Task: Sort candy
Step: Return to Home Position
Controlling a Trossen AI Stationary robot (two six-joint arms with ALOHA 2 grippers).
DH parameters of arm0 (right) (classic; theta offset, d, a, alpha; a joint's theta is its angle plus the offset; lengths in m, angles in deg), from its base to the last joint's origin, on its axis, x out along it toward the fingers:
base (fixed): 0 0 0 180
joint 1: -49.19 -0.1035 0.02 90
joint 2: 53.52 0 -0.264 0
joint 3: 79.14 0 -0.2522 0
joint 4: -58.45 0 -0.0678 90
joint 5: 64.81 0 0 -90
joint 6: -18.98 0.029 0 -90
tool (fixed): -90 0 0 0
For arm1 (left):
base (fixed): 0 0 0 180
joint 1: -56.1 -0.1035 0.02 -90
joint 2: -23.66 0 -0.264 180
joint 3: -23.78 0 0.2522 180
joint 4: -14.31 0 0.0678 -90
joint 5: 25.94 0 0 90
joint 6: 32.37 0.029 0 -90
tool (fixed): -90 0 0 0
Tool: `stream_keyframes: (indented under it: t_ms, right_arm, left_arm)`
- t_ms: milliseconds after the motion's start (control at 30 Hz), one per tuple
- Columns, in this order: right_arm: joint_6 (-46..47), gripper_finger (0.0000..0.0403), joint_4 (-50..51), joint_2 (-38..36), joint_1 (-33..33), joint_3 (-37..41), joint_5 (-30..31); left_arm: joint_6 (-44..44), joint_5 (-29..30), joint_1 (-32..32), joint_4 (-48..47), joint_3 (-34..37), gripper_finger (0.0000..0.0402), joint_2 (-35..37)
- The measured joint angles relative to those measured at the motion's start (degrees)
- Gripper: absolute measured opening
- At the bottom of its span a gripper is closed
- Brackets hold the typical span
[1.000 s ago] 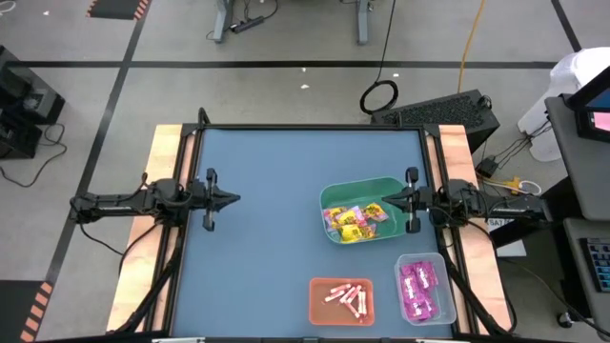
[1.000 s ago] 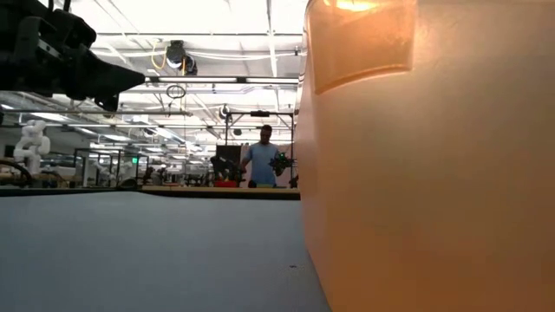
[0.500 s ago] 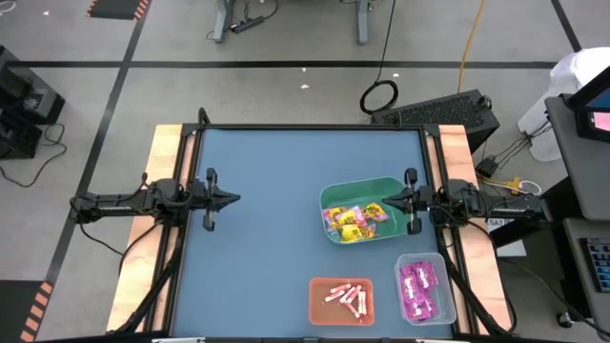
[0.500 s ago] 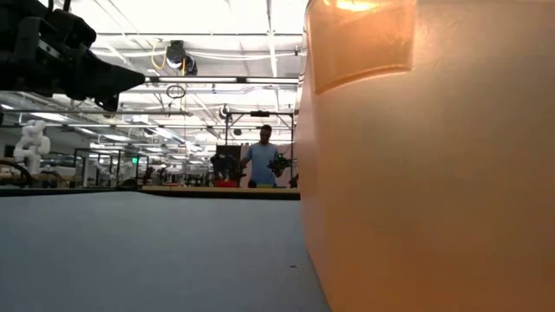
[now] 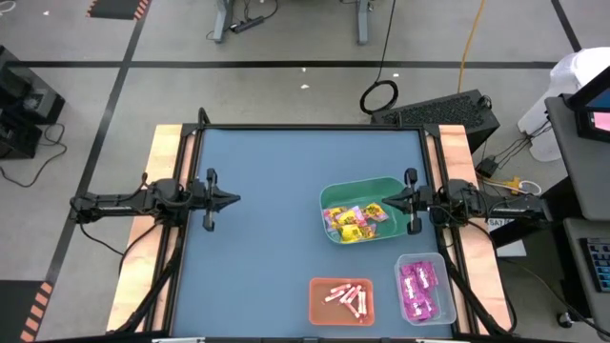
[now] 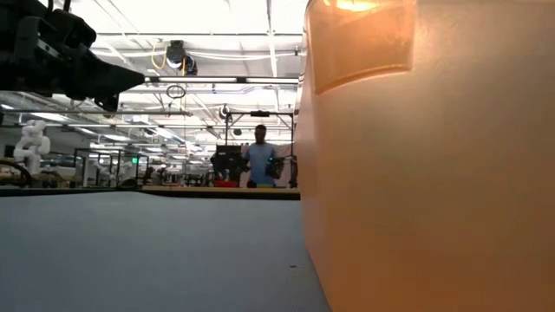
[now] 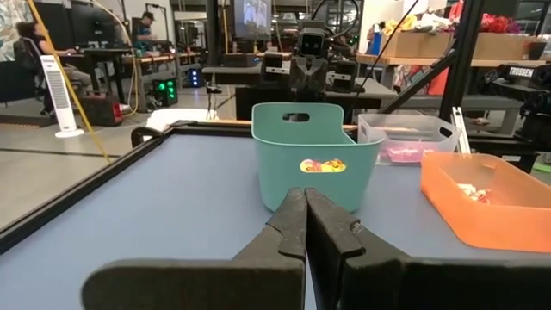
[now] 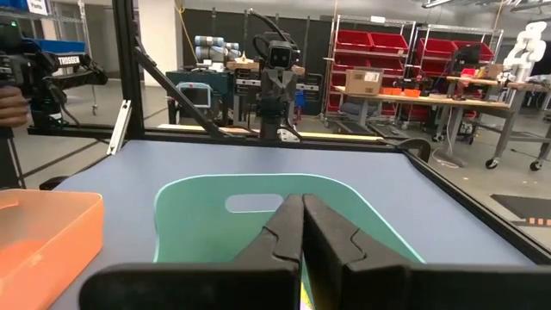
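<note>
The candy lies sorted in three bins toward the table's right and near side. Yellow packets fill the green bin, pink-white sticks lie in the orange bin, and magenta packets sit in the clear bin. My left gripper is shut and hovers above the table near its left edge, empty. My right gripper is shut and hovers over the green bin's right rim, also empty. In the left wrist view the green bin stands ahead of the shut fingers.
Bare blue table spreads over the left half and the far side. The orange bin's wall fills the low view's right. A person stands far off in the room behind.
</note>
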State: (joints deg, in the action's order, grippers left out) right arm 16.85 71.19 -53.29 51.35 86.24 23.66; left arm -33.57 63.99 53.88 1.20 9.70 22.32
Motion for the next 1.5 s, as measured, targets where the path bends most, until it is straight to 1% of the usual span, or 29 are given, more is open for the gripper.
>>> stream_keyframes:
  t_ms: [200, 367, 567, 900, 1500]
  right_arm:
    - [0.0, 0.0000, 0.0, 0.0, 0.0, 0.0, 0.0]
    - [0.0, 0.0000, 0.0, 0.0, 0.0, 0.0, 0.0]
    - [0.0, 0.0000, 0.0, 0.0, 0.0, 0.0, 0.0]
    - [0.0, 0.0000, 0.0, 0.0, 0.0, 0.0, 0.0]
    - [0.0, 0.0000, 0.0, 0.0, 0.0, 0.0, 0.0]
  left_arm:
    - [-0.4, -0.3, 0.0, 0.0, 0.0, 0.0000, 0.0]
    - [1.6, -0.3, 0.0, 0.0, 0.0, 0.0000, 0.0]
    - [2.0, -0.2, 0.0, -0.1, 0.1, 0.0000, 0.0]
    - [1.7, 0.0, 0.0, 0.3, 0.1, 0.0029, 0.0]
    - [1.6, 0.2, 0.0, 0.7, 0.1, 0.0031, 0.0]
